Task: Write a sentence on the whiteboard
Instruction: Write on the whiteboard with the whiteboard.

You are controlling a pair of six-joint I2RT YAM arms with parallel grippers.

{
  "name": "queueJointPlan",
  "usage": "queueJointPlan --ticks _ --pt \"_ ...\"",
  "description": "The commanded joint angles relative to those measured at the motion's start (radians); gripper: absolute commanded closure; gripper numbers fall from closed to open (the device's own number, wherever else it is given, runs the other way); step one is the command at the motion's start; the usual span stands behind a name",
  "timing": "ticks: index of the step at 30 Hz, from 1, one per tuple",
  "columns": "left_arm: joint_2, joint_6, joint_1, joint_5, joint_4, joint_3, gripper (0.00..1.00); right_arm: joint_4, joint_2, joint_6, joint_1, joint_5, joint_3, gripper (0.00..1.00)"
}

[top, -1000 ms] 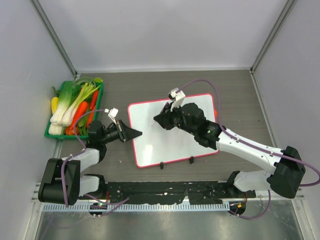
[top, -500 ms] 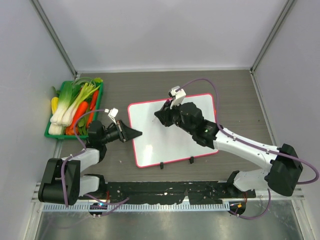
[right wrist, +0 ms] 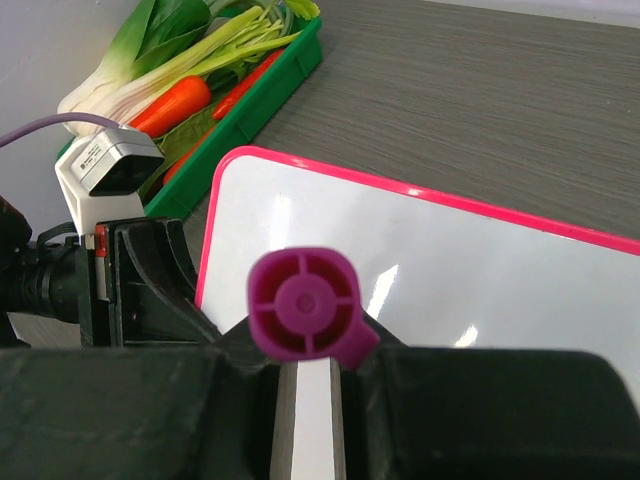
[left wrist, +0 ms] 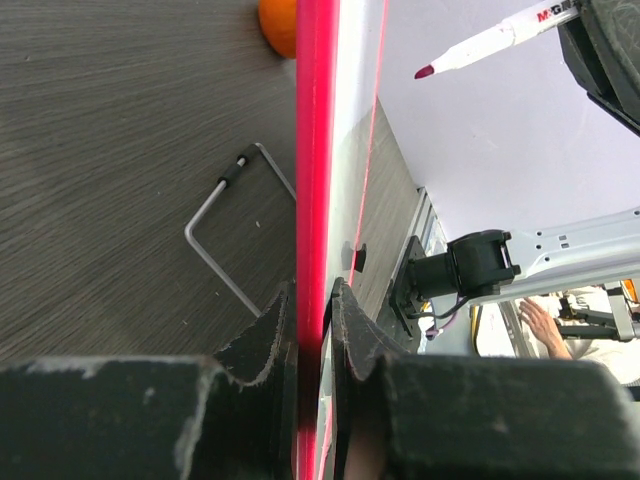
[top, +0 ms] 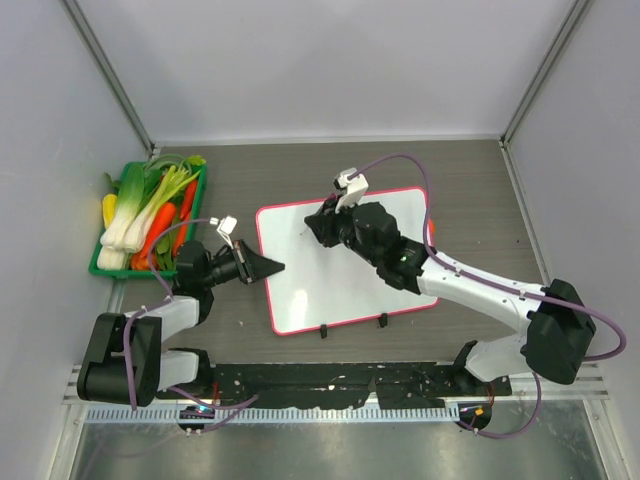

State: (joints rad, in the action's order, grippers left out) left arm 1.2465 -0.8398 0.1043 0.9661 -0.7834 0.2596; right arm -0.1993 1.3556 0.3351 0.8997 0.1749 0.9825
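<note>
A grey wood-grain tabletop [top: 470, 180] lies between pale walls, with a green plastic tray [top: 110, 270] of leeks and carrots at the far left of the top view. The large glossy white whiteboard with a thin pink-red frame [top: 335, 285] stands propped at a tilt in the middle of the frame, its two black feet on the lower edge.

Since a second ago the right arm has swung its wrist up and left, so the right pincer [top: 315, 225] now hangs over the board's upper-left part; the left arm has not moved.

The left arm lies low, reaching right. The left pincer [left wrist: 310, 300] is clamped on the board's left frame edge. The right arm stretches diagonally from the lower right, its pincer clenched round a white-barrelled marker pen with a dark red tip [left wrist: 490, 45]. Whether the tip touches the board cannot be told.
</note>
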Motion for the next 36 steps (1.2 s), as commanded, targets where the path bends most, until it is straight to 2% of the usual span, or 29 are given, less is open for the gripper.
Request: queueJointPlan --ticks 1,36 --pt "0.019 0.088 0.005 -0.061 0.035 0.001 1.0 -0.077 0.011 0.007 0.005 0.037 0.045 0.99" --pt "0.021 0.088 0.006 -0.061 0.033 0.001 1.0 -0.084 0.054 0.031 0.005 0.04 -0.068 0.99"
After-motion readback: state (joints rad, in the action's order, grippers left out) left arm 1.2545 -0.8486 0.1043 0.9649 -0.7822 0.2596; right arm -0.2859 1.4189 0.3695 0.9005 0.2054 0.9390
